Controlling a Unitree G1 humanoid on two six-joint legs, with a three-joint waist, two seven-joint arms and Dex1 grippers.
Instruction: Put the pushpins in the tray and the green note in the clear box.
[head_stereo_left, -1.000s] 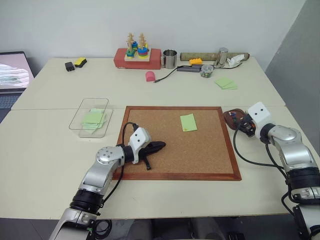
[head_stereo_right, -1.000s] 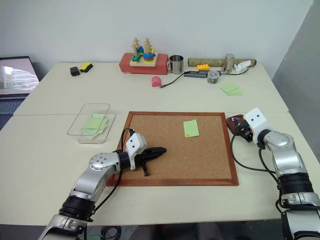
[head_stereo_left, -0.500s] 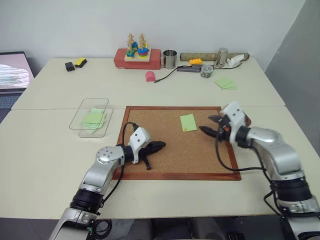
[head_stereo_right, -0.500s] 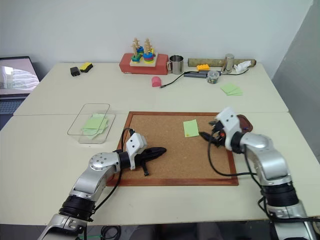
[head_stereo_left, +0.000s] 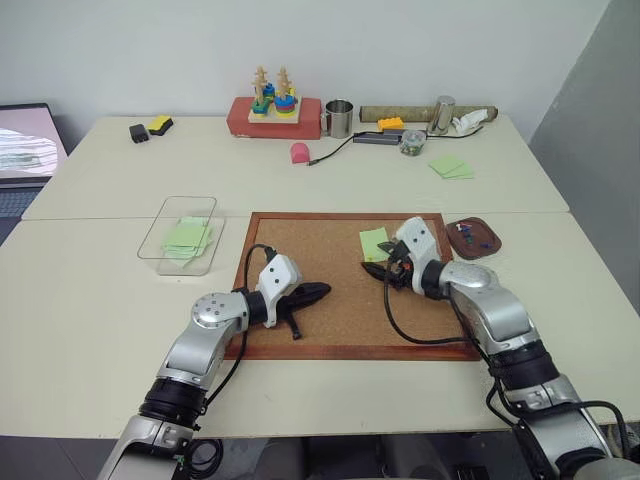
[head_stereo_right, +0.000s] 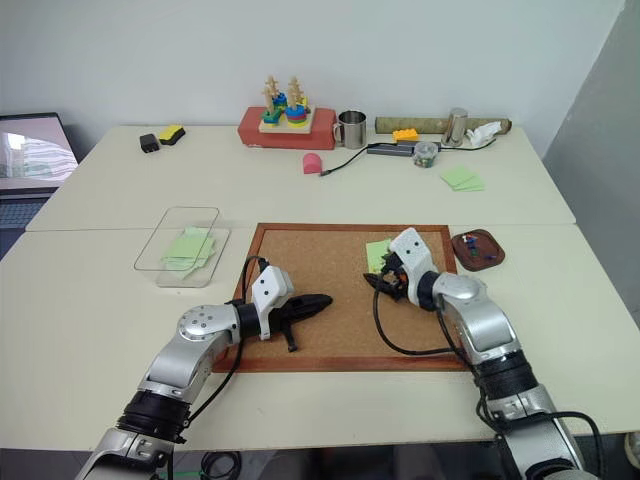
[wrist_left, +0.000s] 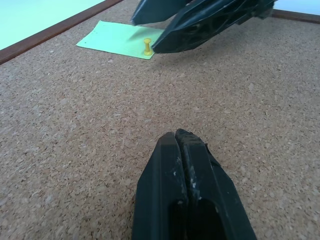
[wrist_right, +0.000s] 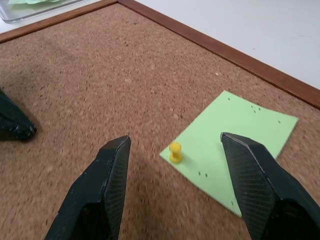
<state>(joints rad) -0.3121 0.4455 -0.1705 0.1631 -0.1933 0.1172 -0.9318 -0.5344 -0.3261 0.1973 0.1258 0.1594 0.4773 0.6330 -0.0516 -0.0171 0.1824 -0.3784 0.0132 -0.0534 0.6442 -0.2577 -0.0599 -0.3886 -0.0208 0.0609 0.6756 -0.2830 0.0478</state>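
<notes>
The green note (wrist_right: 235, 140) lies on the cork board, held down by one yellow pushpin (wrist_right: 175, 151) near its corner. My right gripper (wrist_right: 175, 138) hovers open just over that corner, one finger on each side of the pin and not touching it. The same pin (wrist_left: 147, 46) and the right gripper's fingers (wrist_left: 200, 20) appear in the left wrist view. My left gripper (head_stereo_left: 310, 293) lies shut and empty on the board's left part. The small reddish-brown tray (head_stereo_left: 473, 237) sits off the board's right edge with small pins in it. The clear box (head_stereo_left: 182, 235) stands left of the board with green notes inside.
The wood-framed cork board (head_stereo_left: 330, 340) takes up the table's middle. A fanned pile of green notes (head_stereo_left: 452, 166), a jar (head_stereo_left: 412, 143), a metal cup (head_stereo_left: 340, 118) and a red box with stacking toys (head_stereo_left: 275, 115) line the far edge. A laptop (head_stereo_left: 25, 145) stands far left.
My right gripper has swung left from over the tray onto the cork board and now straddles the note's pinned corner. The tray is uncovered. The left arm has not moved.
</notes>
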